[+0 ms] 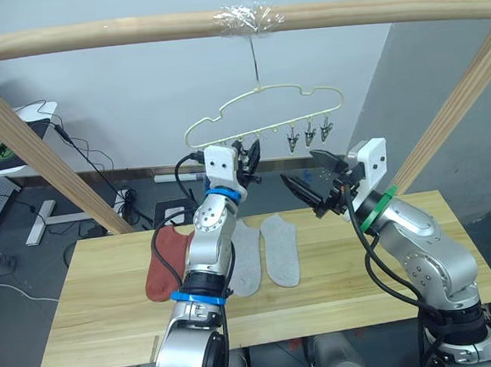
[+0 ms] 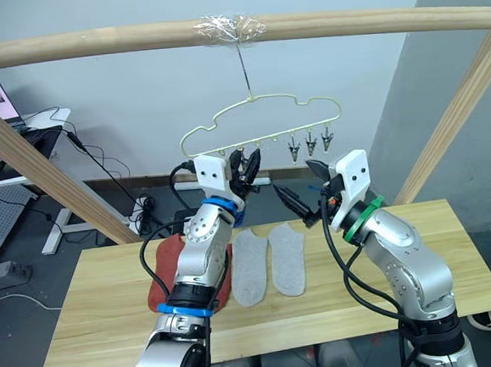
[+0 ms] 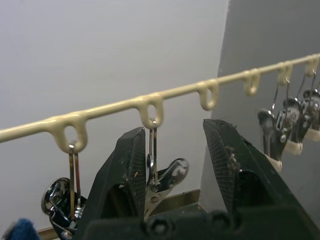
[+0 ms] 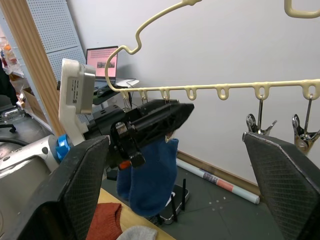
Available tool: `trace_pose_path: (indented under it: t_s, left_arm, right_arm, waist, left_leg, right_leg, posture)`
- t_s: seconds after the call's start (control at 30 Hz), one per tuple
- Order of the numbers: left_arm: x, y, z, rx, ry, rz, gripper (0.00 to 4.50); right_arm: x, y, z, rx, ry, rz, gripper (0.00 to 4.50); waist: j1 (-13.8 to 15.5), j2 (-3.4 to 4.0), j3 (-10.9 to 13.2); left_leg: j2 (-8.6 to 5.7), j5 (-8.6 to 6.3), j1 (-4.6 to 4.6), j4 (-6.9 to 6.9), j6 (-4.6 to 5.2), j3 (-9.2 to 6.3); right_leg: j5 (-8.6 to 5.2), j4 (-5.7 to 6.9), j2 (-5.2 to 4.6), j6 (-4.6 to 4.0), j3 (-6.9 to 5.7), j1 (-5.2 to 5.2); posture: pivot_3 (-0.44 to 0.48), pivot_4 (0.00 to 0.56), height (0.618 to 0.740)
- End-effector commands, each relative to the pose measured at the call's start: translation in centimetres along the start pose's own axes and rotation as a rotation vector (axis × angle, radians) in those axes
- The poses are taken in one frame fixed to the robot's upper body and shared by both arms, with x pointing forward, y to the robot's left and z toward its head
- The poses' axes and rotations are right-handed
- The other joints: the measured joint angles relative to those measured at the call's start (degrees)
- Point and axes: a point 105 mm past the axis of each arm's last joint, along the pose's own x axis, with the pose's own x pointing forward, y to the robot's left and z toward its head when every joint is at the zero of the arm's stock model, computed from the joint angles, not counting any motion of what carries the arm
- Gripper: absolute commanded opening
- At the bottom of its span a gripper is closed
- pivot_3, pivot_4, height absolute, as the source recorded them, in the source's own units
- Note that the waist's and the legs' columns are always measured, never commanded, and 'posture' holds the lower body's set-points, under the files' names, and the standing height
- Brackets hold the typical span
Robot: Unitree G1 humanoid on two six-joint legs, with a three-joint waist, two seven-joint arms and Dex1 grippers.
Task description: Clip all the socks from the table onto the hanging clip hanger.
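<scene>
While hanging, blue sock (image 4: 149, 177) points downward.

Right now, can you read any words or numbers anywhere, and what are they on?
No words or numbers can be read.
The label on the left gripper's white housing: print too small to read.
The laptop screen in the background: pinkish picture, text too blurred to read.
</scene>
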Motion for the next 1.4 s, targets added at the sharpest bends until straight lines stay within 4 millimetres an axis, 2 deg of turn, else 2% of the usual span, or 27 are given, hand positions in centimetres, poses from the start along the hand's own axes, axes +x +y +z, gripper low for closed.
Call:
trace_pose_path:
  t_s: [0.03, 1.23, 1.33, 1.4]
  left_arm:
    - [0.24, -0.71, 1.08, 0.038, -0.044, -0.033, 2.04]
    - [-0.03, -1.09, 0.29, -0.026, -0.012, -0.048, 2.04]
    - [-0.01, -1.06, 0.35, -0.029, -0.014, -0.047, 1.45]
    - [-0.02, -1.04, 0.38, -0.030, -0.015, -0.048, 0.83]
  right_arm:
    - [0.00, 0.09, 0.77, -0.014, -0.035, 0.005, 4.50]
    - [0.18, 0.18, 0.85, -0.008, -0.040, 0.014, 4.50]
    - [0.17, 0.19, 0.78, -0.007, -0.037, 0.016, 4.50]
    - [0.18, 0.21, 0.75, -0.006, -0.036, 0.016, 4.50]
  waist:
    - [0.00, 0.00, 0.00]
    - [-0.01, 0.00, 0.00]
    - [-0.01, 0.00, 0.00]
    - [-0.01, 0.00, 0.00]
  left_leg:
    - [0.00, 0.00, 0.00, 0.00, 0.00, 0.00]
    - [-0.02, 0.04, 0.13, 0.08, 0.05, 0.02]
    - [-0.02, 0.05, 0.15, 0.10, 0.05, 0.04]
    - [-0.02, 0.05, 0.16, 0.10, 0.06, 0.04]
  right_leg:
    - [0.00, 0.00, 0.00, 0.00, 0.00, 0.00]
    - [-0.08, 0.34, 0.00, 0.12, 0.04, 0.00]
    - [-0.08, 0.37, 0.00, 0.12, 0.06, 0.00]
    - [-0.08, 0.39, 0.00, 0.12, 0.06, 0.00]
  posture:
    - [-0.140, 0.155, 0.740]
    - [-0.138, 0.144, 0.740]
    - [-0.138, 0.144, 0.740]
    - [-0.138, 0.144, 0.740]
